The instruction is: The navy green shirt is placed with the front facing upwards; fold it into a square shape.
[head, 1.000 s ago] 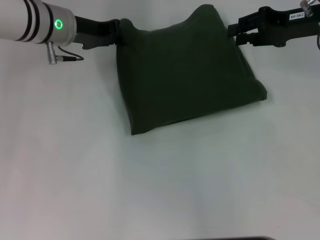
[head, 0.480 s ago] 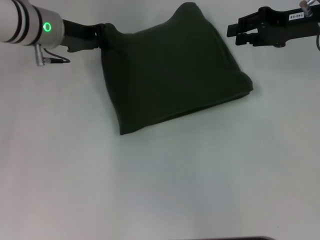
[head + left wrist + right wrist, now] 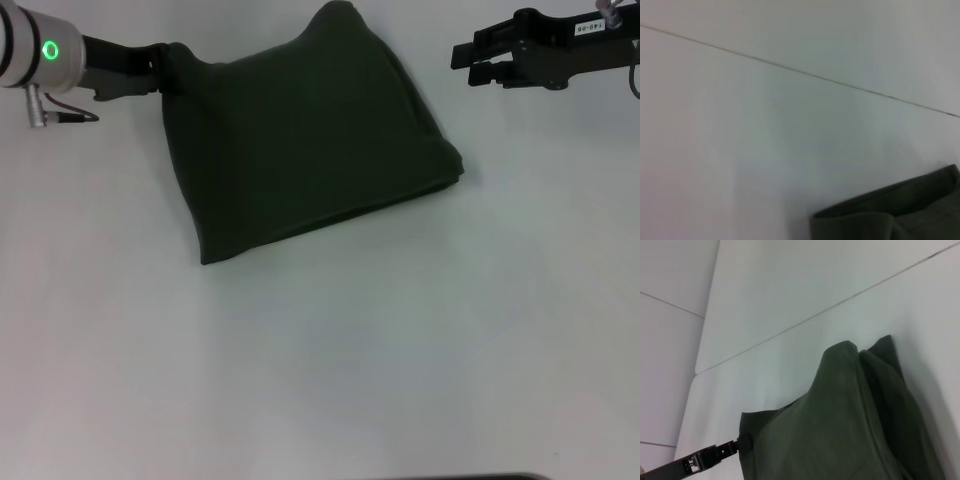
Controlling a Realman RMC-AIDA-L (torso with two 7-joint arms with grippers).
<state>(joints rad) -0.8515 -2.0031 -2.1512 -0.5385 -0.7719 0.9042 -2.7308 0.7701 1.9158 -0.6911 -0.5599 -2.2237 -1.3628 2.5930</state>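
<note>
The left tool (image 3: 160, 68) is gripping the far-left corner of the folded navy green shirt (image 3: 310, 150) on the bench (image 3: 400, 350). The right tool (image 3: 458, 62) is hovering apart near the far-right edge, holding nothing; it is partly open.

The folded dark olive-green cotton shirt (image 3: 305, 140) shows only plain cloth; its chest lettering and neck label are hidden inside the folds. The left pincer (image 3: 163, 68) has its tips buried in the shirt's upper left corner, so the grip itself is concealed. The right pincer (image 3: 458, 62) is partly open, with a gap between its fingers. The left wrist view cuts the shirt off at the frame's edge.
</note>
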